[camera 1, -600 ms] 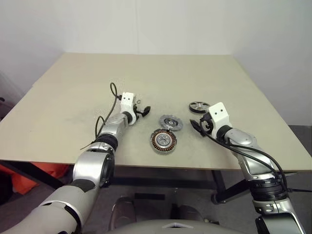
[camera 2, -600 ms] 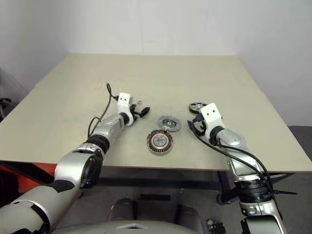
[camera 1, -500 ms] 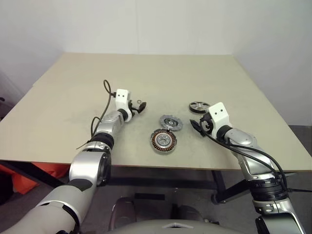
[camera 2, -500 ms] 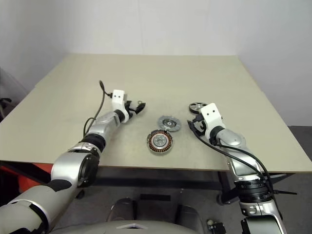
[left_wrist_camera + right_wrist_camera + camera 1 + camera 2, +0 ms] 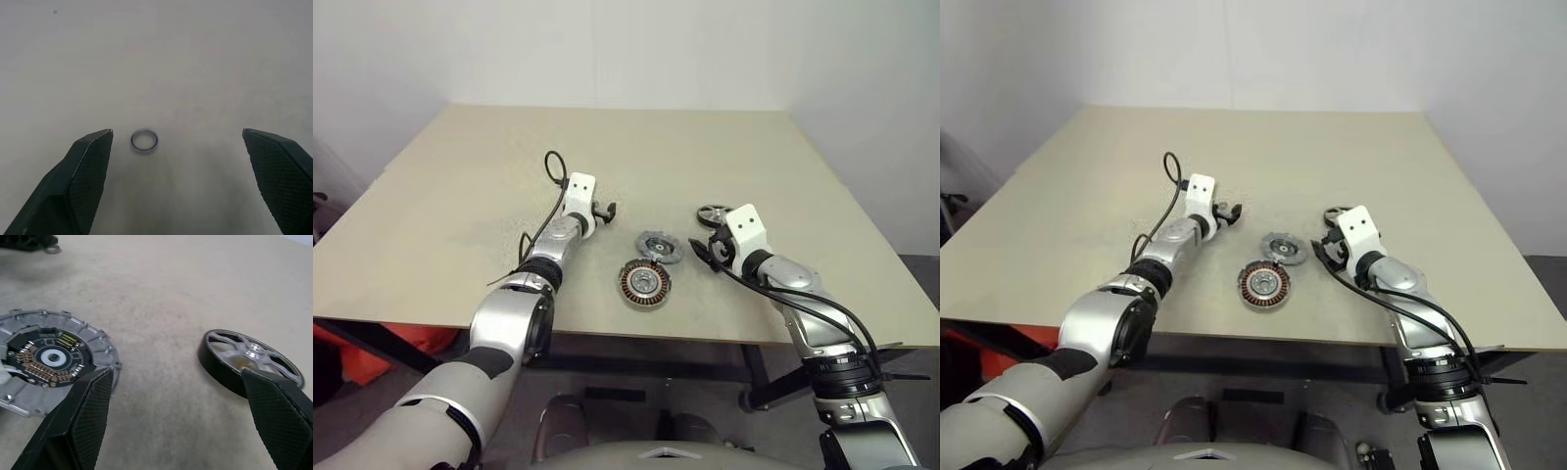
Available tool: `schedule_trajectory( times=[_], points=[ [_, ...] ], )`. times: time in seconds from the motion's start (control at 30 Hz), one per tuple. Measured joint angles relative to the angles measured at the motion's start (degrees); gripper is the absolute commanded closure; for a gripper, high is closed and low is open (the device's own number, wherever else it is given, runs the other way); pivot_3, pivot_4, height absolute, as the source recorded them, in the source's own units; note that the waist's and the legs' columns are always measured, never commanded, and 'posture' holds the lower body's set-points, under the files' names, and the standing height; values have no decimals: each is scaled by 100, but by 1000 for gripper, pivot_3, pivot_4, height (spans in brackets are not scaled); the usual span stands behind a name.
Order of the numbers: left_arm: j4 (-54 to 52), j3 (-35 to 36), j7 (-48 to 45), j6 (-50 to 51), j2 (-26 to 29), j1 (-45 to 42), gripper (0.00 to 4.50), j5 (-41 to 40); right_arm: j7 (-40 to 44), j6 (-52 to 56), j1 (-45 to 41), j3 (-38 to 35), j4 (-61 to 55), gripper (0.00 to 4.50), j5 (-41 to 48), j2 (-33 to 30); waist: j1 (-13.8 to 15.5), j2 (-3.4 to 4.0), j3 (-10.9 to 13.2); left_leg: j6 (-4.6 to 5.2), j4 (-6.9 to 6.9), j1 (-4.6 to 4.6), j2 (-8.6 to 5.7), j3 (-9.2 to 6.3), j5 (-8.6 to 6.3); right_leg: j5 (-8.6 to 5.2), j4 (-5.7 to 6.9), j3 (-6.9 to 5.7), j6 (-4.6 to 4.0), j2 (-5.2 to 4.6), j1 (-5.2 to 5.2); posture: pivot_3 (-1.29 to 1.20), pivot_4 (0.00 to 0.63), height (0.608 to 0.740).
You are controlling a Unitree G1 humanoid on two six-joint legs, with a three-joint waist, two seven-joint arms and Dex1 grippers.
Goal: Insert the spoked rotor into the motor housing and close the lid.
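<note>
Spoked rotor (image 5: 713,212) lies flat on the tabletop (image 5: 705,147), hub up, no long axis, just beyond the right claw (image 5: 705,249), right of the lid (image 5: 657,246). Motor housing (image 5: 644,283) sits flat just nearer than the lid. Both claws spread apart, empty; left claw (image 5: 605,211) is left of the lid.

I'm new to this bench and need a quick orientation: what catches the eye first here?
Three round motor parts lie near the front edge of the beige table: the motor housing with copper windings nearest, the notched lid just behind it, and the dark-rimmed spoked rotor to the right. The right gripper, open, sits just in front of the rotor. The left gripper, open, hovers over a small metal ring left of the lid.
</note>
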Motion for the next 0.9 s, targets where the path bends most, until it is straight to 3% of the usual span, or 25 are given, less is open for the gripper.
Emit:
schedule_trajectory(
  times=[0.23,0.9],
  points=[
    [169,5,398,164,24,-112,31,189,-49,-2,43,-12,-8,195,-16,0,10,-1,1,5,-1,-2,-7,0,-3,-5,-3,0,8,-5,1,0,0,740],
    [280,325,436,719,-96,-112,31,156,-158,-1,51,-15,-13,195,-17,39,9,-2,1,21,-7,-5,-27,0,-12,-8,-7,-1,13,-24,1,0,0,740]
  ],
)
